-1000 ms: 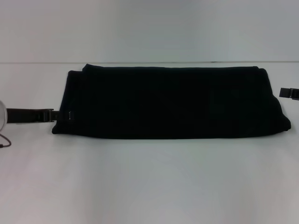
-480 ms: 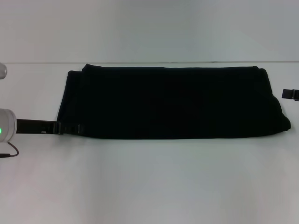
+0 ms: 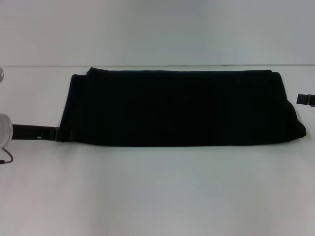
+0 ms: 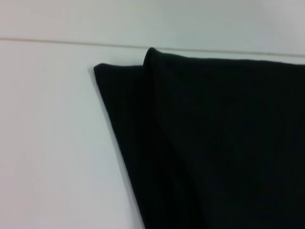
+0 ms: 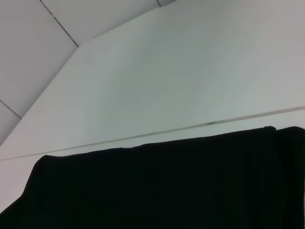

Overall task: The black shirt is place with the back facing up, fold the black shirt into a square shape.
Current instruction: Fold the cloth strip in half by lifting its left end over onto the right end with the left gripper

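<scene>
The black shirt (image 3: 182, 108) lies flat on the white table as a long folded band, running left to right, with no lettering showing. My left gripper (image 3: 60, 133) is low at the shirt's near left corner, touching its edge. The left wrist view shows the shirt's far left corner (image 4: 143, 71) with layered folds. My right gripper (image 3: 305, 100) shows only as a small tip at the picture's right edge, just off the shirt's right end. The right wrist view shows the shirt's far edge (image 5: 157, 181).
The white table (image 3: 157, 191) stretches wide in front of the shirt. Its far edge meets another white table surface just behind the shirt. A cable (image 3: 6, 158) hangs from my left wrist.
My left gripper dropped from the shirt's left side to its near left corner, then drew back slightly left. The shirt's near left corner shifted inward. The right gripper eased slightly right.
</scene>
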